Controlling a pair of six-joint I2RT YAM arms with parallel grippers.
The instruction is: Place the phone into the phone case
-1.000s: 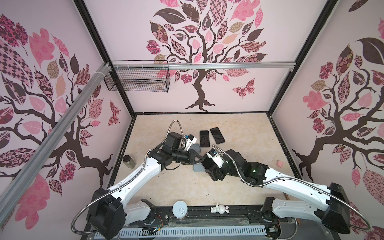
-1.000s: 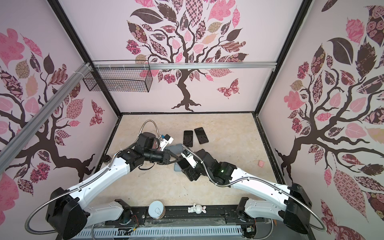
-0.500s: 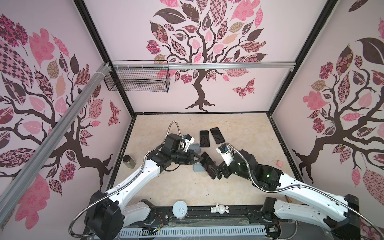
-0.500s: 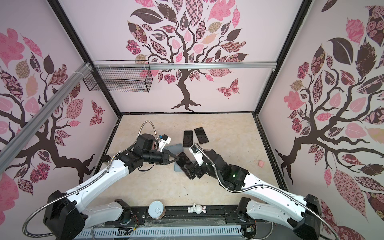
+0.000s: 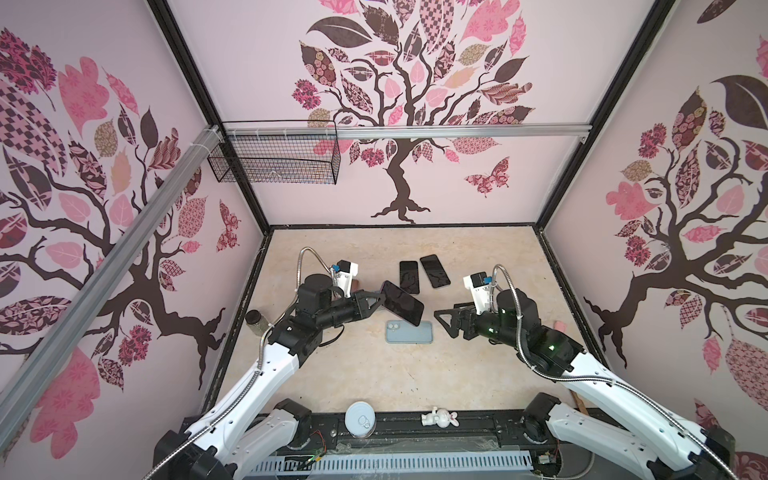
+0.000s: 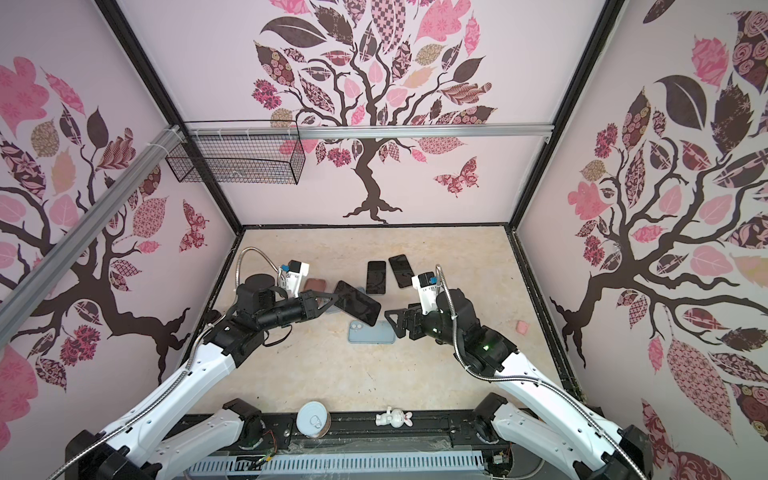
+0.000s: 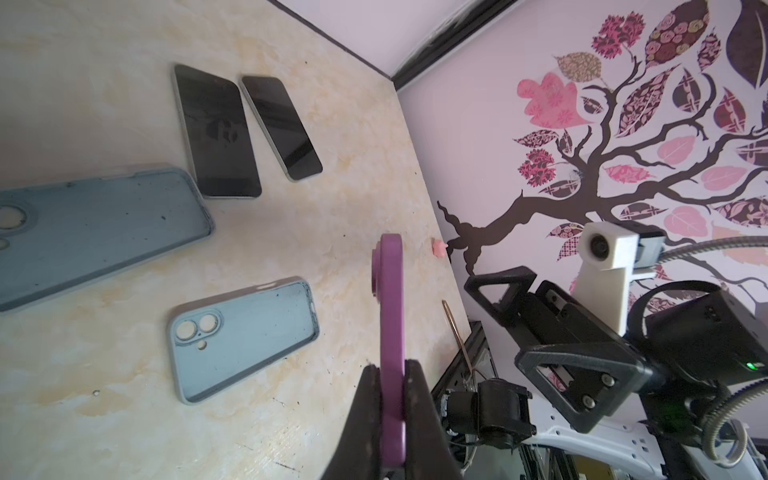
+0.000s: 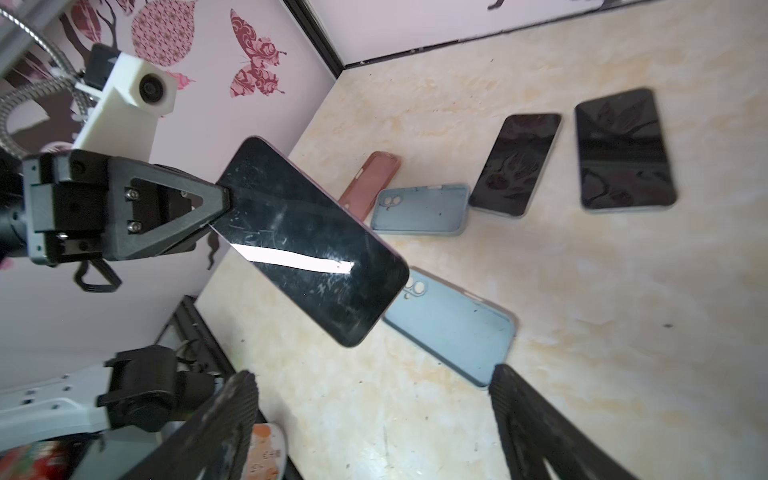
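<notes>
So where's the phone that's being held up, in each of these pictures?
In a top view: held phone mid-floor, tilted, in the left tool.
In a top view: likewise mid-floor.
Left wrist: edge-on purple strip between the tool's fingers.
Right wrist: large dark screen, mid-picture.
Shared landmark: blue case by its free end.

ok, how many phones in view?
3. One phone gripped in the left fingers, raised off the table by a blue case; two phones flat, side by side, farther back. No others visible; arms may hide more.
</notes>
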